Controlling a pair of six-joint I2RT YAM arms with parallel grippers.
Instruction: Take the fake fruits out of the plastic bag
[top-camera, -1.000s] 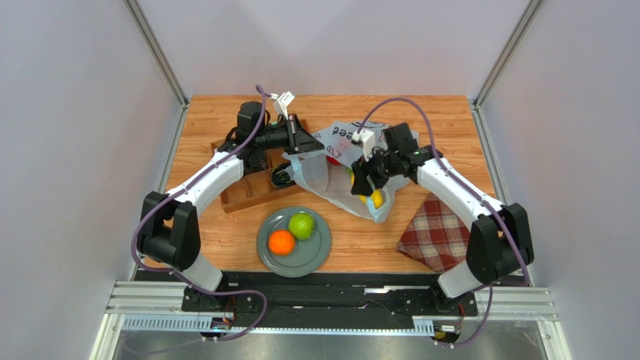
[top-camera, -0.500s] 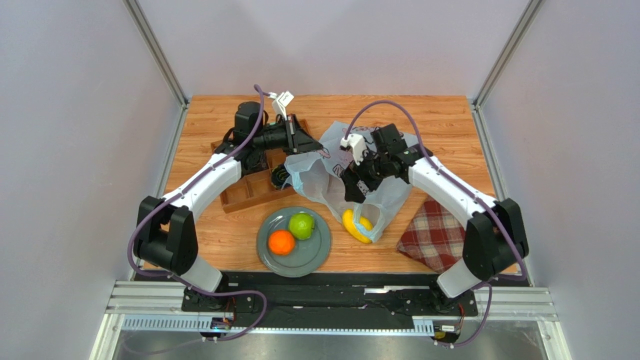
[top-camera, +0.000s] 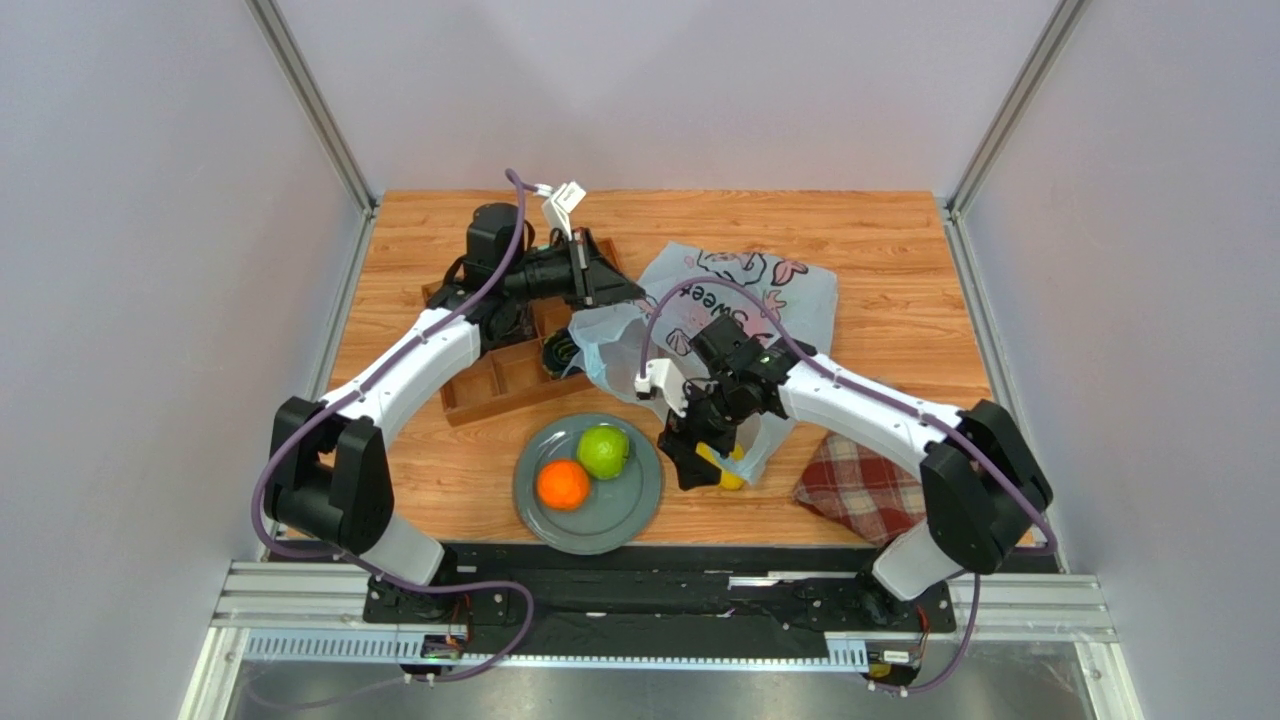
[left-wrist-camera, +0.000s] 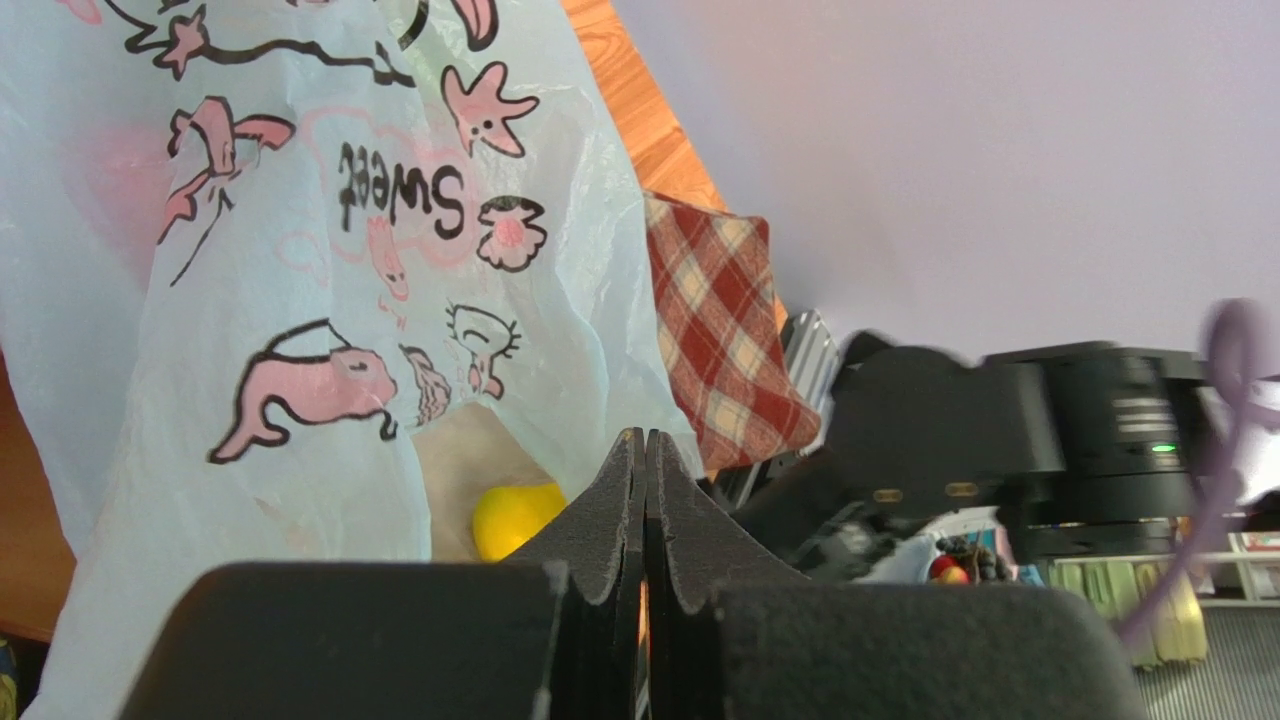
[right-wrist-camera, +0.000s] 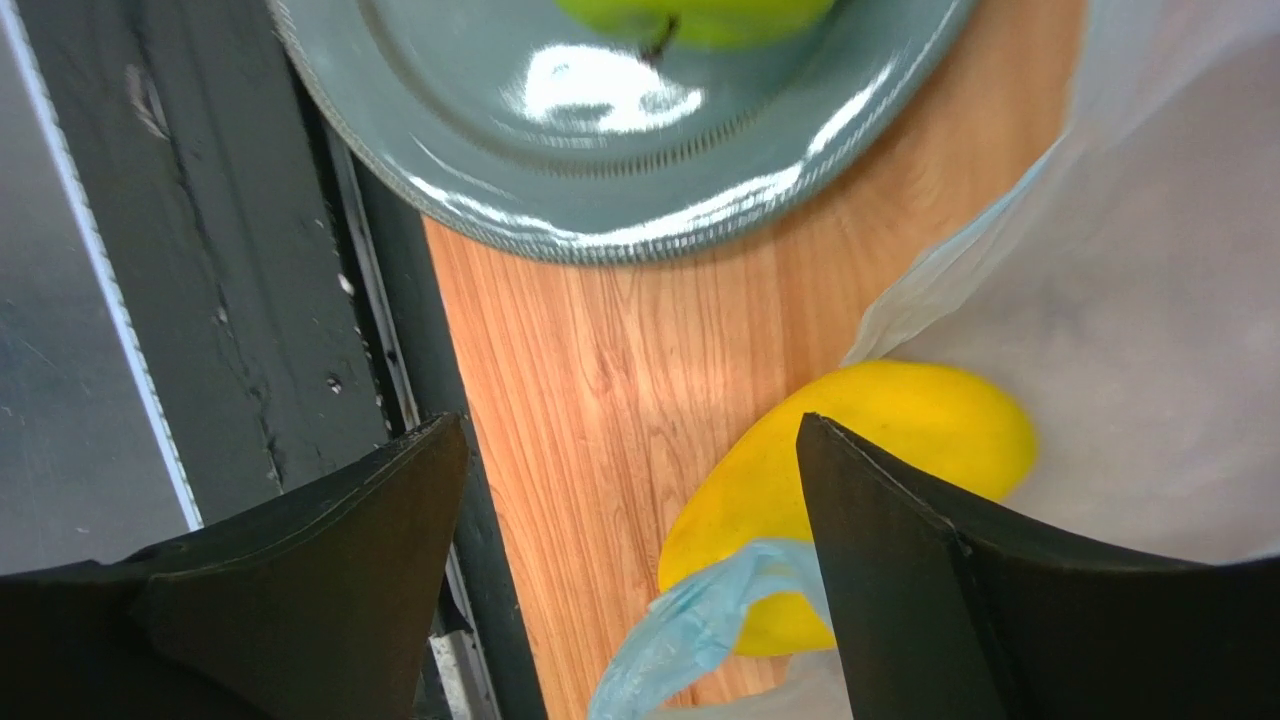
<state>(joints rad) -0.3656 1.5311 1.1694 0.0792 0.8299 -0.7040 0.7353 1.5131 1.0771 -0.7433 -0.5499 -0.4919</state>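
The pale-blue plastic bag (top-camera: 751, 293) lies across the back of the table, its mouth toward the grey plate (top-camera: 631, 507). My left gripper (top-camera: 604, 290) is shut, and the bag's raised rim (left-wrist-camera: 301, 225) runs into its tips (left-wrist-camera: 645, 438). A yellow mango (top-camera: 727, 470) lies on the wood at the bag's mouth, and a bag strip (right-wrist-camera: 684, 630) is draped over it. My right gripper (top-camera: 699, 450) hangs open just above the mango (right-wrist-camera: 872, 450). One finger is on the bare wood side, the other over the fruit (left-wrist-camera: 516, 518). An orange (top-camera: 562, 485) and a green apple (top-camera: 604, 450) rest on the plate (right-wrist-camera: 601, 195).
A wooden compartment tray (top-camera: 496, 378) sits under the left arm at the back left. A red plaid cloth (top-camera: 857, 480) lies at the front right, beside the bag. The table's black front rail (right-wrist-camera: 226, 300) runs close to the plate and the right gripper.
My right gripper has come down from the bag's middle to its near mouth and now stands open. The mango has dropped from up in the bag onto the wood. The left arm has not moved.
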